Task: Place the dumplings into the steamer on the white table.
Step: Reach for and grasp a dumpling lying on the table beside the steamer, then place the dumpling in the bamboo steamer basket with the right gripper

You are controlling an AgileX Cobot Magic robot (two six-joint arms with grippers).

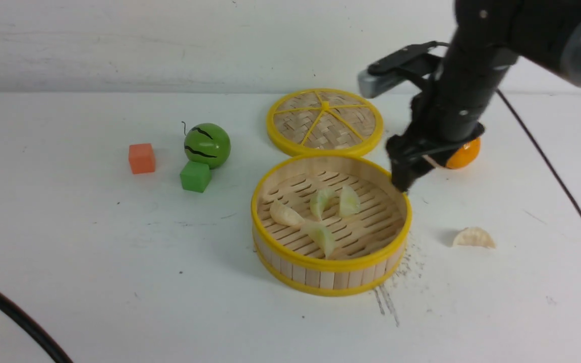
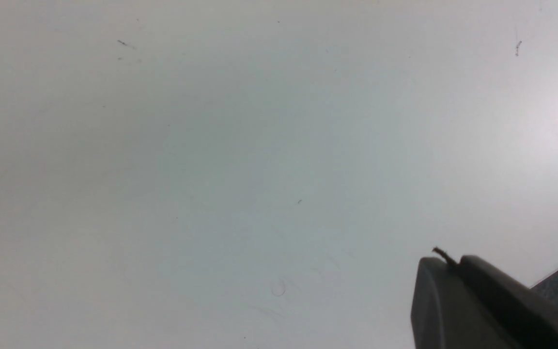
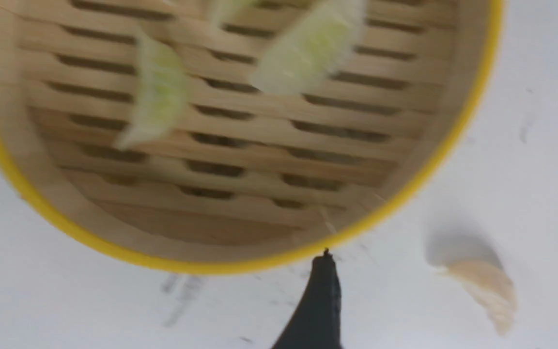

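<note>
Dark left claw (image 2: 453, 265): pinched shut on nothing, over bare white table (image 1: 94, 252). The steamer is not in its view.
Steamer (image 1: 331, 263): sits open on the table.
Dumplings (image 1: 321, 237): four lie on the steamer's floor, mostly on its left side and middle. The right side of the floor is bare.
Last dumpling (image 1: 474, 238): lies on the table to the right of the steamer, apart from it.
Right claw (image 1: 404, 182): fingers spread wide and holding nothing, over the table to the right of the steamer.
Next move: I think this claw must go for the last dumpling.
Do it well: come down with one finger on each side of the fat middle, then pinch softly. Let go over the bare right side.
Lid (image 1: 325, 121): flat, just behind the steamer.
Orange ball (image 1: 464, 154): behind the steamer on its right, past the claw. Stay off it.
</note>
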